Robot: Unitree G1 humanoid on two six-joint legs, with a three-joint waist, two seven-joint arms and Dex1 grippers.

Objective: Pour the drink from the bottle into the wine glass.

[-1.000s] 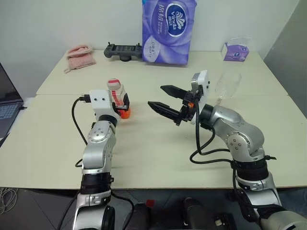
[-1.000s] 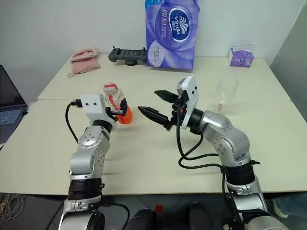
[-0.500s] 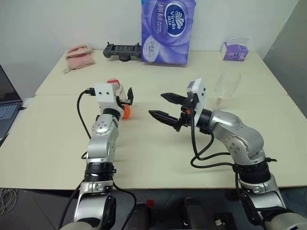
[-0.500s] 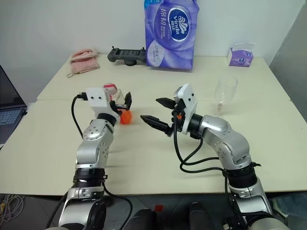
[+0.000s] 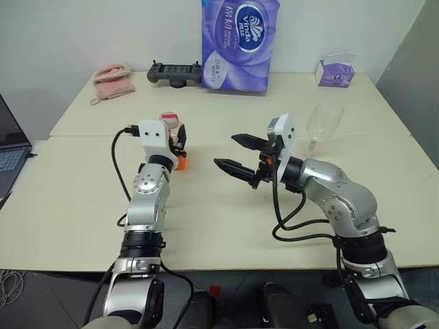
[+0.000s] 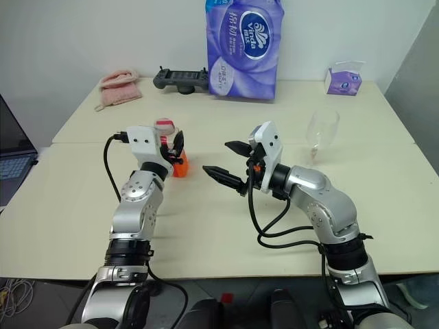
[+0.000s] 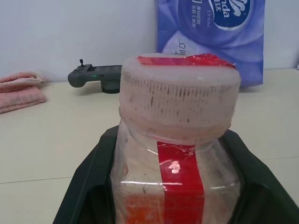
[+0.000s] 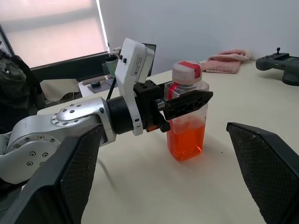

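The bottle [image 8: 187, 126] stands upright on the table left of centre. It is clear plastic with a pinkish-red cap [image 7: 180, 91] and a red label band. The orange-red drink [image 8: 187, 138] fills its lower part. My left gripper [image 5: 180, 138] reaches in level from the near side and is shut on the bottle's upper body, just under the cap. My right gripper [image 5: 225, 151] hovers open to the right of the bottle, pointing towards it, with nothing between its fingers. The wine glass [image 5: 325, 122] stands upright and holds no liquid, at the right beyond my right arm.
A purple pack of tissue rolls [image 5: 239, 42], a black game controller [image 5: 175, 72] and a pink towel [image 5: 113, 79] lie along the far edge. A small purple tissue box [image 5: 336, 73] sits at the far right. A laptop [image 5: 10, 154] is beyond the table's left edge.
My left gripper's fingers stood wide on either side of the bottle and have now closed on it. The right arm has sunk a little.
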